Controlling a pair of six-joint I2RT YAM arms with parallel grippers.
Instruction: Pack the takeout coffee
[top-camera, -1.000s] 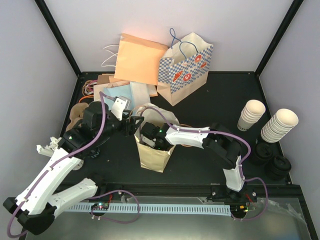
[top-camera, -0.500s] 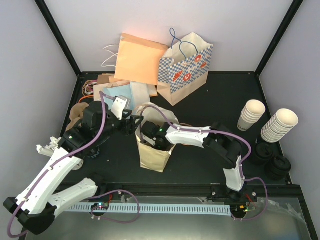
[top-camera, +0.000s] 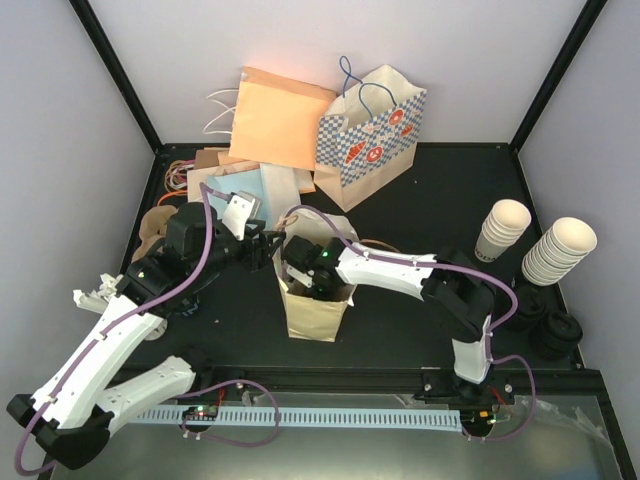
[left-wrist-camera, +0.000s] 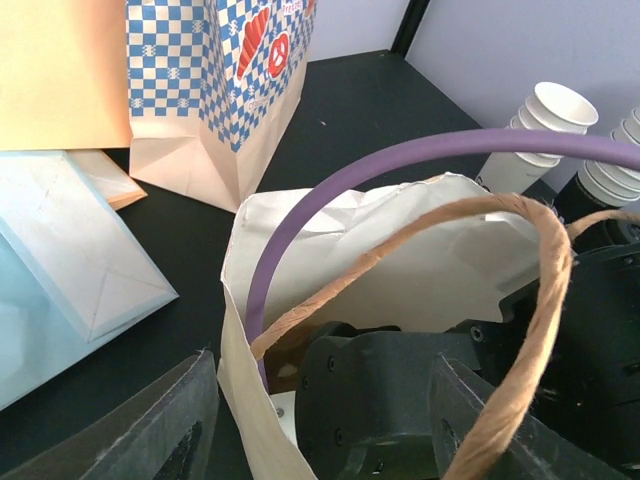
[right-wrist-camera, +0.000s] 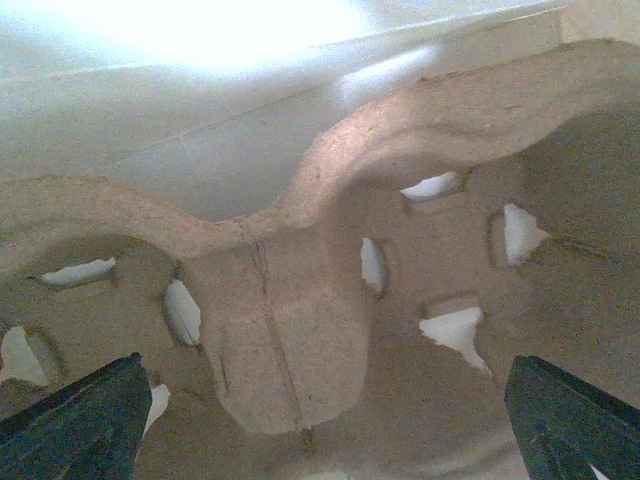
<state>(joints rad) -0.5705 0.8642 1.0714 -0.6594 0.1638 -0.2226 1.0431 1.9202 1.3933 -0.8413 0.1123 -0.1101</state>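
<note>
Kraft paper bag (top-camera: 318, 318) upright mid-surface, mouth open. Right gripper (top-camera: 314, 274) sunk into that mouth. Wrist view: its jaws spread wide, nothing between them, above a moulded pulp carrier (right-wrist-camera: 300, 330) inside the bag. Left gripper (left-wrist-camera: 320, 395) at the bag's left rim, jaws parted, one finger (left-wrist-camera: 170, 420) outside the wall, paper standing loose between the two, not pinched. Takeout coffee not visible in any view; cannot tell where it sits. Stacked cups (top-camera: 560, 250) and black lids (top-camera: 556, 335) far right.

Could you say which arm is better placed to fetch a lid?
Right, probably: the black lids sit on its side; the left end effector straddles the rim of the brown bag.
</note>
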